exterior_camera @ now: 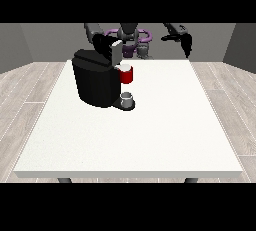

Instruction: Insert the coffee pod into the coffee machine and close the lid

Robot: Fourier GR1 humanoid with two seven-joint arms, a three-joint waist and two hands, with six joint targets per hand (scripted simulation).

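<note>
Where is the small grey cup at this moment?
In the front view the cup stands near the table's middle, on the base of the black coffee machine, directly below its red part.

I see the machine (95,82), a black, bulky block, standing upright on the left half of the table, towards the far edge. Its grey lid (115,51) is up, raised at the machine's top front. Just below the lid I see a red holder (127,75) sticking out of the machine's front. I can't make out the pod. A small grey cup (127,98) stands on the machine's base, under the red part.
</note>
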